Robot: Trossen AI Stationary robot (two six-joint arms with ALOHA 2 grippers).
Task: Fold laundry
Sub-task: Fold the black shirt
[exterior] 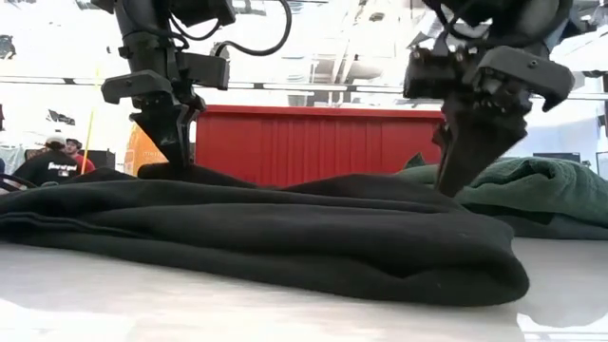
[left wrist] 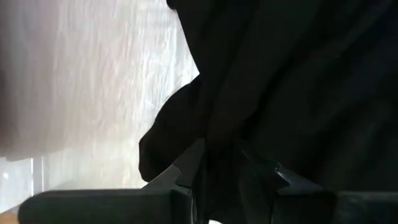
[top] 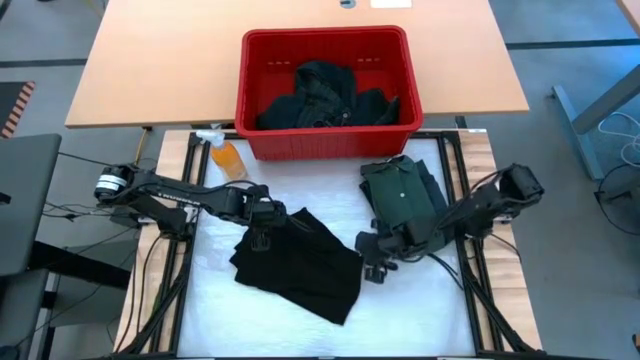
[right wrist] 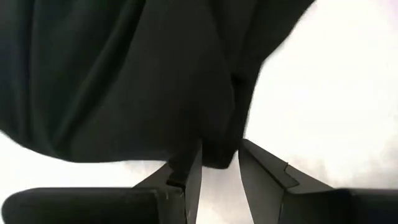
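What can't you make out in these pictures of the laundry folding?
- Garments in the red basket: high view shows a dark heap; count unclear.
- Low view: the black garment hides the table behind it.
- Left tool: fingertips buried in black cloth, grip unclear.
- People, low view: tiny, partly hidden by the black cloth.
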